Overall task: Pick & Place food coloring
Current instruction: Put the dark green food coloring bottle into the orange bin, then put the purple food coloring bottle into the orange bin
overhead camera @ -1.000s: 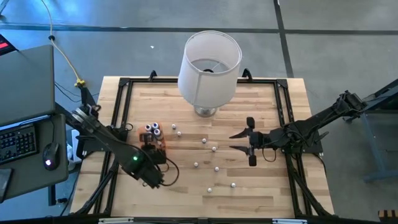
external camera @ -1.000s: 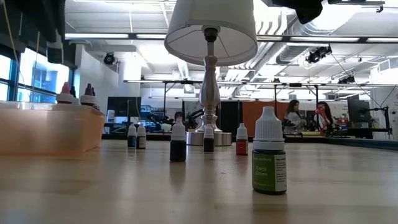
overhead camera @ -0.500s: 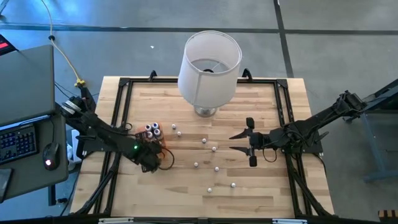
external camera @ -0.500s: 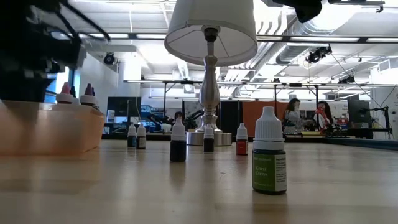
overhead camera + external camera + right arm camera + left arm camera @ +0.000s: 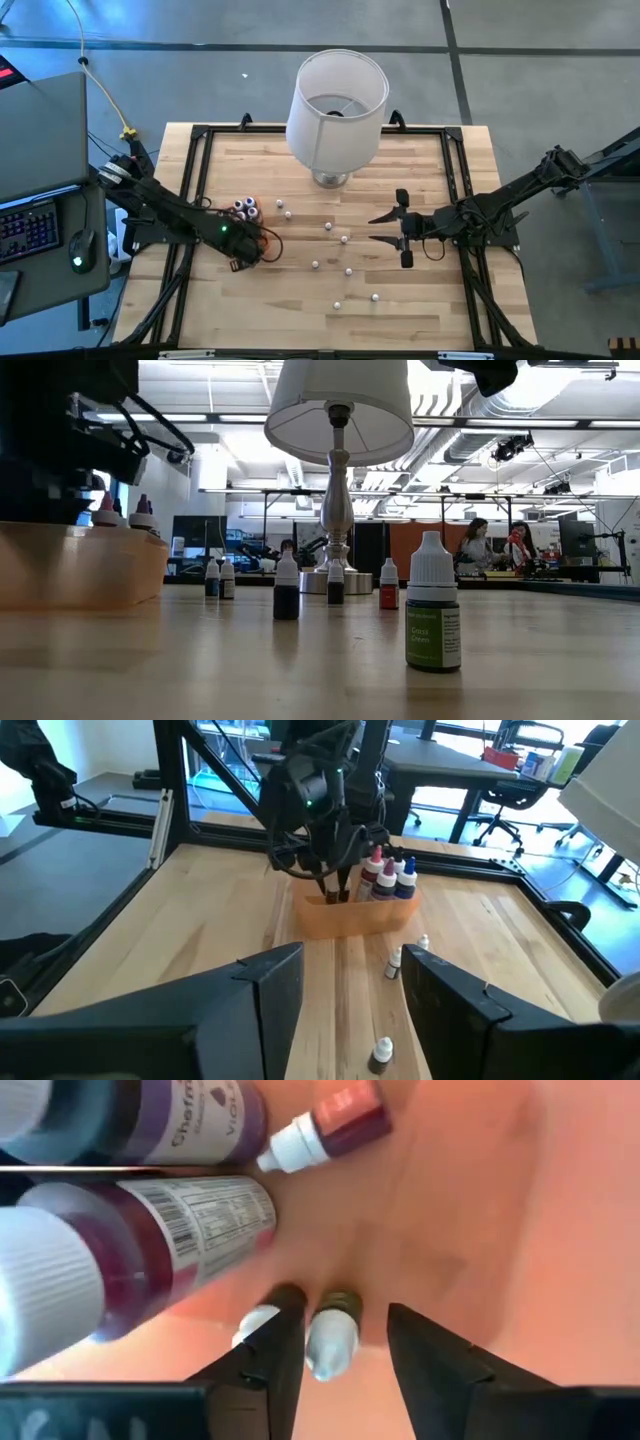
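Our left gripper (image 5: 345, 1315) hangs inside the orange tray (image 5: 350, 916), at the left-centre of the high view. Its fingers (image 5: 283, 1342) stand parted around a tiny bottle (image 5: 330, 1345) with a whitish cap. The bottle sits just beside one finger with a gap to the other, so we see nothing gripped.

A second ago this arm was higher above the table. Half a second ago it reached the tray's edge, and now it is in the tray. In the low view it has come in at the upper left. The right gripper (image 5: 384, 227) has stayed hovering right of centre, jaws wide and empty, and the loose bottles have not moved.

The food coloring is small translucent bottles with white ribbed caps and dark contents. The left wrist view shows a violet-labelled one (image 5: 170, 1125), a dark red one (image 5: 150, 1250) and a pinkish one (image 5: 335, 1125) in the tray.

In the high view we count eight loose bottles (image 5: 327, 227) on the wooden table (image 5: 420, 170), spread from centre to lower centre, and about four caps (image 5: 246, 207) in the tray. There is one lamp (image 5: 337, 97) at the upper centre.
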Robot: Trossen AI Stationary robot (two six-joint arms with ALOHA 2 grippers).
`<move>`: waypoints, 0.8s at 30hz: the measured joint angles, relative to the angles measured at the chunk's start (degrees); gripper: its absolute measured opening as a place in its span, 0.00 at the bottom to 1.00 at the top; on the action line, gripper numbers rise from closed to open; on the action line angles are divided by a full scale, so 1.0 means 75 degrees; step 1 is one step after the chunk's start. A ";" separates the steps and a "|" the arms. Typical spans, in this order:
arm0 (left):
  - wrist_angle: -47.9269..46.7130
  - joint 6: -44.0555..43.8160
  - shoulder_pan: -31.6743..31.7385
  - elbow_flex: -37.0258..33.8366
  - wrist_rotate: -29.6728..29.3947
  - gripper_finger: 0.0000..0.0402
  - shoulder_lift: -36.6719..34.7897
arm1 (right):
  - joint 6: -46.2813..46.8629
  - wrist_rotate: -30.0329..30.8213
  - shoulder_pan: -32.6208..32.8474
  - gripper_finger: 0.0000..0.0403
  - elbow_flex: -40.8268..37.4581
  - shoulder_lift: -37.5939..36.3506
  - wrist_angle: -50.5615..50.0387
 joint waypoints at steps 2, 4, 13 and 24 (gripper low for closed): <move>-0.0321 0.0003 0.0003 0.0289 0.0108 0.36 0.0000 | 0.0089 0.0004 0.0000 0.40 0.0001 0.0003 -0.0001; -0.0903 0.0005 0.0003 0.0725 0.0103 0.36 0.0000 | 0.0201 0.0085 0.0000 0.40 0.0002 0.0065 0.0007; -0.2222 0.0458 0.0001 0.2997 -0.1403 0.36 -0.0114 | -0.0204 0.0223 -0.0057 0.37 0.0002 0.1209 0.0100; -0.1812 0.1009 0.0000 0.3916 -0.2097 0.36 -0.0114 | -0.0871 -0.2654 -0.1341 0.37 0.0237 0.4103 0.2923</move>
